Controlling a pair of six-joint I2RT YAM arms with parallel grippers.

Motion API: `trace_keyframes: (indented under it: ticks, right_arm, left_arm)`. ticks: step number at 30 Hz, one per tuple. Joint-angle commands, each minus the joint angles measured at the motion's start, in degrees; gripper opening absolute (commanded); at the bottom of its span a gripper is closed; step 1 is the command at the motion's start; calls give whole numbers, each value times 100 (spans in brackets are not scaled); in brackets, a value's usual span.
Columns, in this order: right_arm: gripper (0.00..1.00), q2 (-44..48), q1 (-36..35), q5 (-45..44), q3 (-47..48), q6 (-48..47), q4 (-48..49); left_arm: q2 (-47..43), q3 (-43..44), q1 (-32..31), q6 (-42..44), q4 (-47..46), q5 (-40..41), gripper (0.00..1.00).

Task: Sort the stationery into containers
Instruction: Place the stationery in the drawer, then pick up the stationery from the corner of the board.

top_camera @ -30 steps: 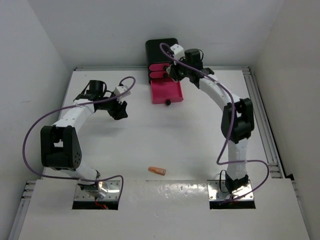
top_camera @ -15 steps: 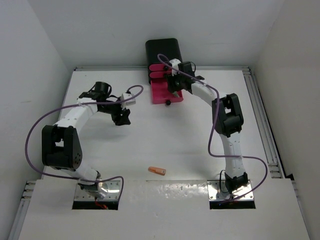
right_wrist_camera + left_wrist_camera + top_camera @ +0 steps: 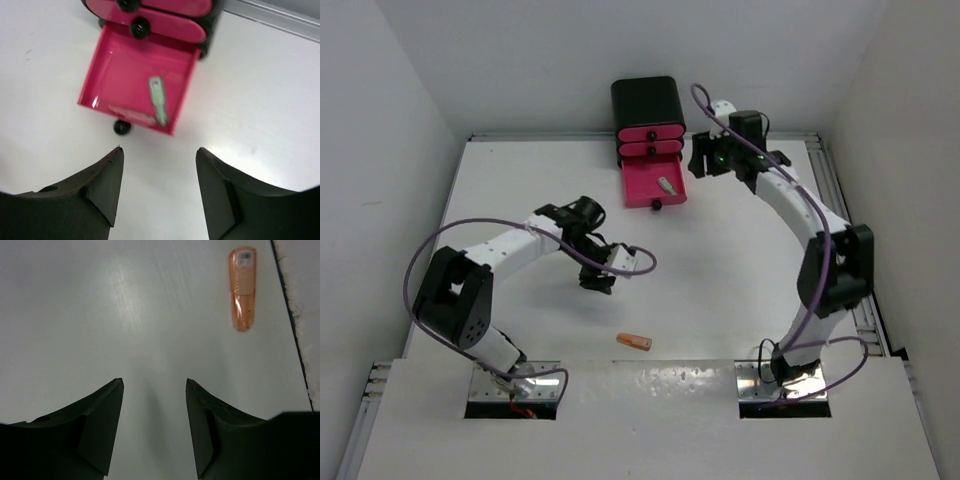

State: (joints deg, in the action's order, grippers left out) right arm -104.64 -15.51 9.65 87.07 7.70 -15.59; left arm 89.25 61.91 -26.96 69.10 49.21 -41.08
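Left gripper (image 3: 154,382) jaws apart, nothing between them. Orange stick (image 3: 242,287) lies flat ahead and to its right, well apart, beside a dark seam (image 3: 290,320). Risk: an off-centre descent would clip one end and roll it onto the seam. Stick looks translucent, glossy, white label at far end. Right gripper (image 3: 159,150) spread and empty; open pink drawer (image 3: 125,65) ahead holds a green stick (image 3: 157,100) and a pink stick (image 3: 131,115). Risk: a low pass could knock the drawer askew.
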Motion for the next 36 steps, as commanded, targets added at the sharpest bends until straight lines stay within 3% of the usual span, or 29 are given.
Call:
trace_keyframes:
  ticks: [1, 14, 27, 30, 36]
  right_arm:
    - [58, 724, 179, 11, -900, -111, -128]
    - [58, 2657, 917, 125, -2501, -419, -523]
    - [58, 3722, 1111, 195, -3108, -419, -892]
    - [58, 3837, 1138, 195, -3204, -445, -858]
    - [58, 3767, 1208, 186, -3231, -507, -787]
  left_arm:
    - [-57, -328, -502, 473, -95, -137, 59]
    - [-628, -1742, -2479, -1291, -2220, 425, 60]
    - [118, -1691, -3087, -2515, -3049, 1058, 59]
    - [198, -1656, -3210, -2630, -3119, 1269, 54]
    - [399, -1445, -3201, -2437, -2970, 1743, 28]
